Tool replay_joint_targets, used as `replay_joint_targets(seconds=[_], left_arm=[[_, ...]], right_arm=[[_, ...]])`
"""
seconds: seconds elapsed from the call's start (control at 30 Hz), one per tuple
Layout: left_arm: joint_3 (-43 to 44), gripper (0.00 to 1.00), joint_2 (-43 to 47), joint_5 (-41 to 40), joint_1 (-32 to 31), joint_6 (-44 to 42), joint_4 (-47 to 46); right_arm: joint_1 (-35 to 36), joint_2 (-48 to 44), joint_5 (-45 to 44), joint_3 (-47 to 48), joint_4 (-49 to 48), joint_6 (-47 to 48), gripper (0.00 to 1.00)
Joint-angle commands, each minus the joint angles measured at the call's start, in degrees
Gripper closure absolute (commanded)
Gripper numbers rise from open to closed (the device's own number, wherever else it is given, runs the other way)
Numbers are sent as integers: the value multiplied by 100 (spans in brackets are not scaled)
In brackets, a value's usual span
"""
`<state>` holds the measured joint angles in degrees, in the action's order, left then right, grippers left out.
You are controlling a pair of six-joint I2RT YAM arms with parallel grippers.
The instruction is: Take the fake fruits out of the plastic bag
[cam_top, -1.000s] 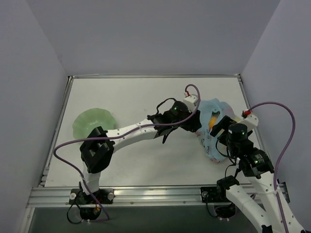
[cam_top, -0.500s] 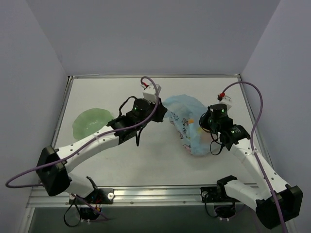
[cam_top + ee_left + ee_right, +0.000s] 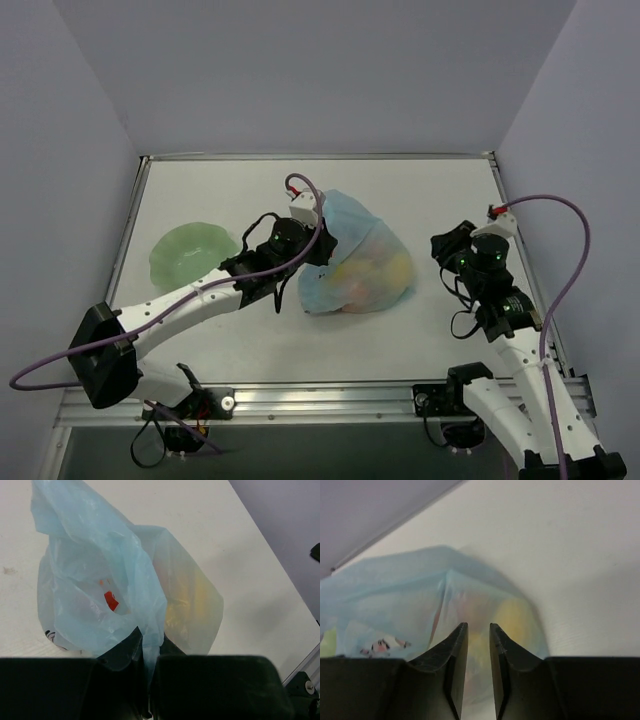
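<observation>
Since half a second ago the right gripper (image 3: 440,248) has pulled off to the right and now sits well apart from the plastic bag (image 3: 355,265), which has swung round into a rounded, puffed mound.

From above, I see the left gripper (image 3: 317,243) clamped on the bag's left edge. The fake fruits (image 3: 393,268) show only as yellow and pinkish blurs through the thin blue film. A pale green wavy-rimmed plate (image 3: 185,255) lies well to the left on the white table (image 3: 250,190).

On the left wrist camera, the left gripper (image 3: 150,645) pinches a crinkled fold of the bag (image 3: 100,595) between its black fingers. A yellow fruit (image 3: 190,600) glows through the film (there's a red-orange patch too, which I can't identify).

On the right wrist camera, the right gripper (image 3: 478,627) is all but closed, with a thin slit and nothing in it. The bag (image 3: 395,615) lies beyond, with a yellow shape (image 3: 512,615) inside.
</observation>
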<state>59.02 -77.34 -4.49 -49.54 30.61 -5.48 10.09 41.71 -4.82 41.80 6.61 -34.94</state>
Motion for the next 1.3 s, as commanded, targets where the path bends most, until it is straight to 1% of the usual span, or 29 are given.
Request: replay_joint_targets(seconds=[0.0, 0.03, 0.07, 0.13, 0.17, 0.23, 0.27, 0.33, 0.37, 0.4, 0.43, 0.47, 0.5, 0.57, 0.6, 0.73, 0.8, 0.83, 0.9, 0.97, 1.03, 1.07, 1.1, 1.13, 1.17, 1.2, 1.23, 1.27], left_arm=[[232, 98, 9, 167, -38, 208, -446], [267, 98, 8, 177, -38, 208, -454], [285, 98, 43, 185, -38, 217, -507], [268, 98, 114, 194, -30, 270, -595], [259, 98, 201, 194, -21, 279, -656], [276, 98, 263, 194, 14, 288, -692], [276, 98, 333, 194, 32, 288, -674], [268, 98, 395, 247, 171, 314, -639], [241, 98, 447, 404, 268, 357, -639], [224, 98, 465, 449, 356, 497, -656], [145, 98, 526, 667, 566, 586, -691], [101, 98, 562, 860, 638, 656, -805], [57, 98, 597, 932, 708, 787, -841], [-13, 98, 676, 1081, 822, 867, -894], [-14, 98, 694, 1117, 840, 911, -885], [-58, 98, 834, 1196, 867, 964, -824], [-93, 98, 861, 1196, 867, 964, -806], [-102, 98, 887, 1188, 867, 964, -789], [-136, 98, 922, 1152, 902, 929, -692], [-215, 98, 1010, 1065, 920, 929, -683], [-347, 98, 1098, 890, 972, 920, -648], [-391, 98, 1116, 793, 981, 903, -578], [-427, 98, 1133, 696, 990, 868, -543], [-531, 98, 1168, 591, 990, 850, -508], [-585, 98, 1169, 329, 990, 841, -464], [-637, 98, 1169, 222, 990, 841, -463], [-760, 98, 1151, 116, 981, 833, -463], [-813, 98, 1134, -24, 964, 832, -507]], right_arm=[[483, 196, 1289, -50, -196, 39, 77], [773, 205, 1204, -6, -187, 92, 69], [1419, 188, 1124, 38, -195, 145, 51], [2055, 223, 1141, 118, -396, 128, 36], [2624, 354, 1289, 92, -754, 58, 28], [3198, 600, 1265, 21, -1056, 40, 24], [3784, 906, 1142, 21, -1300, 48, 21], [4402, 1206, 835, 30, -1521, 145, 18], [4684, 1486, 346, 47, -1679, 206, 15], [5165, 1628, -7, 82, -1724, 242, 13], [5327, 1742, -297, 126, -1777, 242, 11], [5441, 1979, -483, 135, -1908, 251, 9], [5547, 2068, -850, 127, -1996, 268, 9], [5574, 2200, -1370, -4, -2337, 198, 6], [5574, 2235, -1808, -49, -2453, 146, 7], [5566, 2534, -2618, -155, -2849, -4, 13], [5548, 2832, -2752, -68, -2990, 40, 25], [5539, 2920, -2857, -15, -2938, 57, 51], [5530, 2974, -3094, 65, -2763, -56, 80], [5469, 2748, -3542, 30, -2333, -153, 100], [5399, 2405, -3884, -119, -1859, -469, 100], [5364, 1933, -4147, -207, -1343, -583, 100], [5250, 1641, -4202, -303, -1086, -767, 100], [5162, 1360, -4211, -487, -552, -873, 100], [5048, 765, -4185, -558, -216, -970, 100], [4769, 446, -4194, -620, 92, -1223, 100], [4600, 173, -4185, -716, 608, -1330, 100], [4425, -317, -4185, -743, 805, -1410, 100]])
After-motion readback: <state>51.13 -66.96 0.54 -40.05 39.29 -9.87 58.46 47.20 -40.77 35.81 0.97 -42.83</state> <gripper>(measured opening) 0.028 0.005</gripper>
